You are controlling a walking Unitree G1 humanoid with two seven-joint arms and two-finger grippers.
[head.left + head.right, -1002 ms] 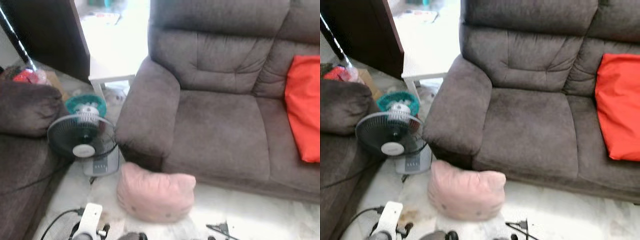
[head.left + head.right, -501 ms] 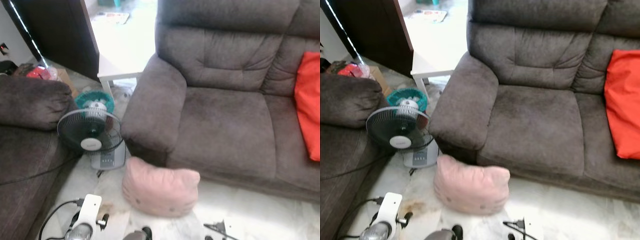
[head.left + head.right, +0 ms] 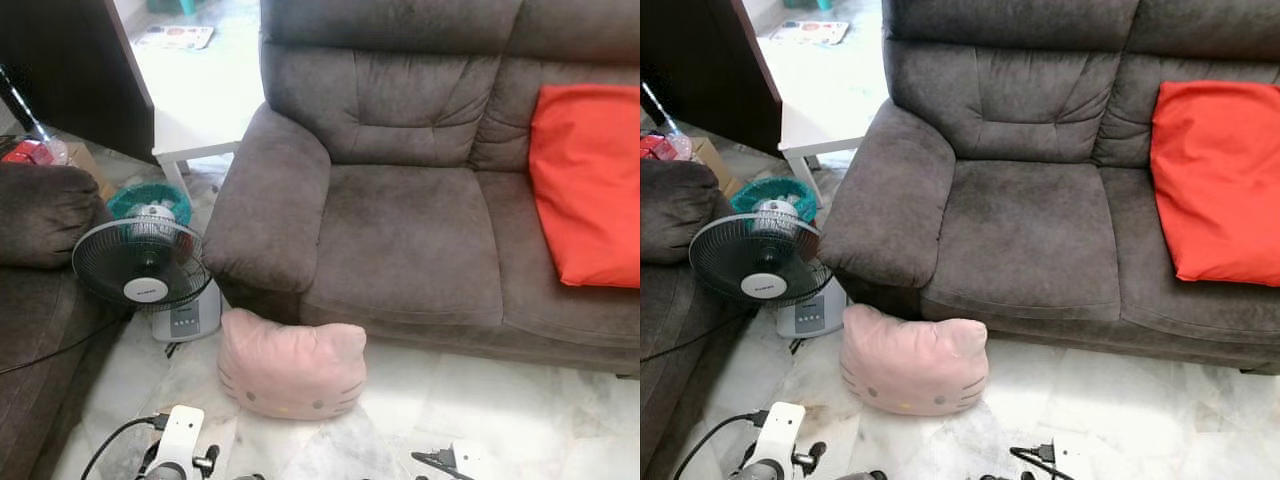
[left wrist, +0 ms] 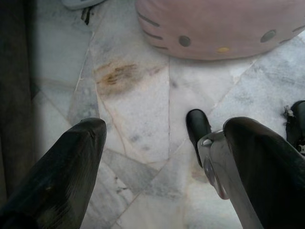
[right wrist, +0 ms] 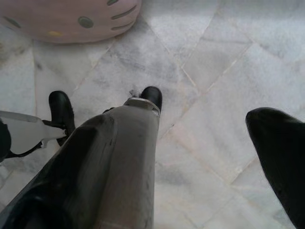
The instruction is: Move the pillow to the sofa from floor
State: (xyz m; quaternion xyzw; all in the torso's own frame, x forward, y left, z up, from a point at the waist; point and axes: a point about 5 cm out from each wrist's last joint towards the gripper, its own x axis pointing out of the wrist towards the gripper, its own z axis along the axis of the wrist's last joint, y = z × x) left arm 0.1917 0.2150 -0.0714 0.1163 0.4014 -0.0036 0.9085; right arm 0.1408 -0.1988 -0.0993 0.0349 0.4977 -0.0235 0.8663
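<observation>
A pink cat-face pillow (image 3: 292,363) lies on the marble floor, leaning against the front of the dark grey sofa (image 3: 400,235) below its left armrest. In the left wrist view the pillow (image 4: 219,26) lies on the floor ahead of my open left gripper (image 4: 164,143), well apart from it. In the right wrist view the pillow (image 5: 66,19) also lies beyond my open right gripper (image 5: 205,138). Both grippers hang low over the floor with nothing between their fingers.
A standing fan (image 3: 142,277) stands on the floor just left of the pillow, with a teal basket (image 3: 150,200) behind it. An orange cushion (image 3: 585,185) rests on the sofa's right seat. A second sofa (image 3: 40,300) is at the left. Cables and white camera mounts on my wrists show low in the head view.
The whole view has shifted between frames, so the camera has moved; more of the orange cushion is in sight now. The pillow stays on the floor by the sofa.
</observation>
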